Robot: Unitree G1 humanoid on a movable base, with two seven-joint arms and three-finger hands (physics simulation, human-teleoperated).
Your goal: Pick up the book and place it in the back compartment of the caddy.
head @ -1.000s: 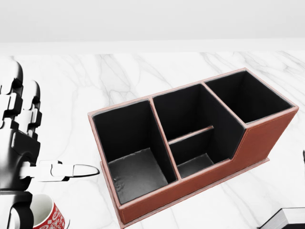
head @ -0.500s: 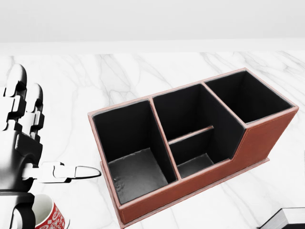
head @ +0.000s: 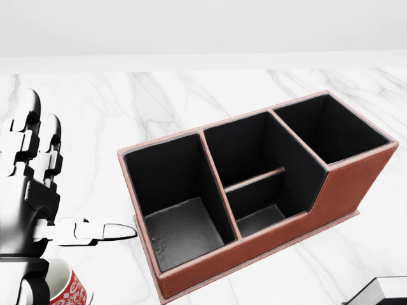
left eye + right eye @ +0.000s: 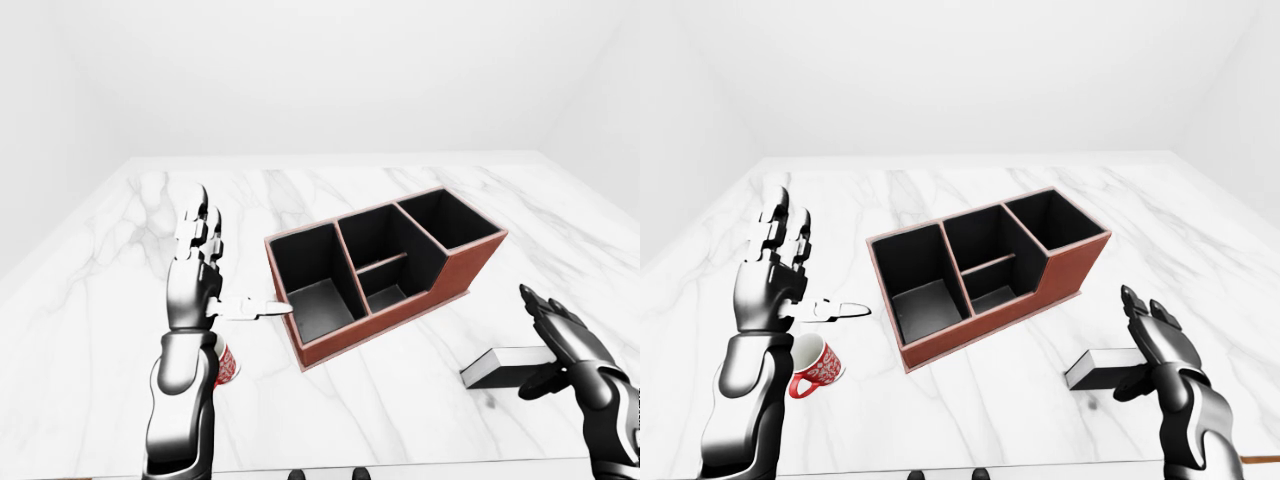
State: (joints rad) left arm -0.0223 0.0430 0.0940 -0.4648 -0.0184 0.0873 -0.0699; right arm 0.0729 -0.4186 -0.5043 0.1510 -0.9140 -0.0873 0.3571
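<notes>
Left-eye view: my right hand (image 4: pixel 560 345) is spread wide, holding nothing, with the book (image 4: pixel 507 366) lying flat on the marble table (image 4: pixel 90 300) just to its left, thumb about at the book's near end but I can't tell if it touches. Book's long axis runs left-right in this view, pointing from my right hand toward the caddy (image 4: pixel 385 268). My left hand (image 4: pixel 197 275) is also wide, fingers up, thumb aimed at the caddy's left end, well apart from the book, so I'd say the right hand takes the pick. Head view: the caddy fills the frame; only a corner of the book shows at bottom right, right hand out of frame. All compartments look bare, including the tall one at upper right, which I take for the back one, though I can't be sure. Right-eye view: same layout, the mug (image 4: pixel 816 366) sits on its side under my left forearm, clear of the job. I judge the next move is a short reach left and down over the book's long edge.
</notes>
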